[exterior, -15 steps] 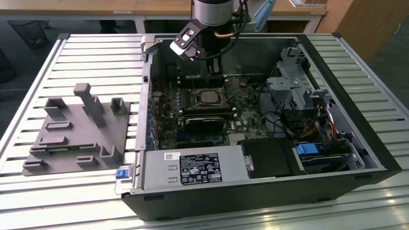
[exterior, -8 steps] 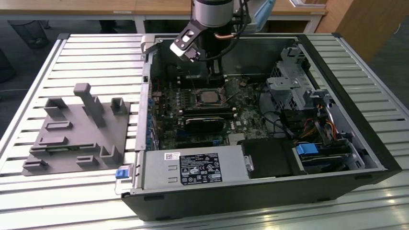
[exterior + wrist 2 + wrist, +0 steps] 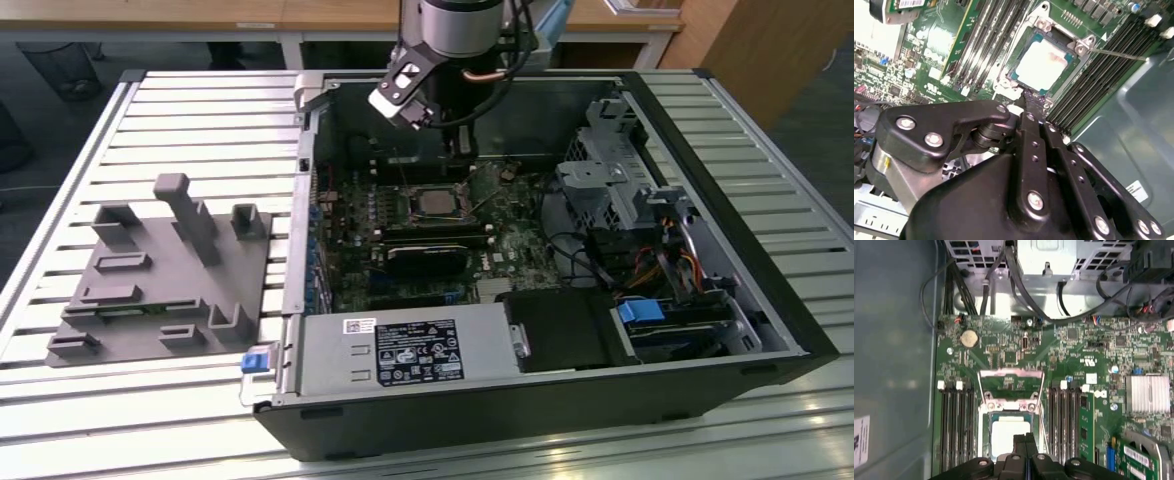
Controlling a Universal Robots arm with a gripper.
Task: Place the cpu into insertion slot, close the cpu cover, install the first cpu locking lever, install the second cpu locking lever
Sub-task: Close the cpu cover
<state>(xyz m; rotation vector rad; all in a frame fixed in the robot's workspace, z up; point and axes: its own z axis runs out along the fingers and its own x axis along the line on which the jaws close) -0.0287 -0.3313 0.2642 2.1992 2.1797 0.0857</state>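
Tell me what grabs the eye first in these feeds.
The open computer case sits on the slatted table, the arm reaching in from above. In the first wrist view the pale cpu lies in the insertion slot, the cpu cover flipped open beside it, the shut gripper over the cpu's edge.

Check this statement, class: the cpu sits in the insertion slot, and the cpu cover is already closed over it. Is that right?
Not quite. The cpu does sit in the insertion slot, but the cpu cover is not closed over it. The first wrist view shows the cover swung back open, leaving the chip's pale top bare.
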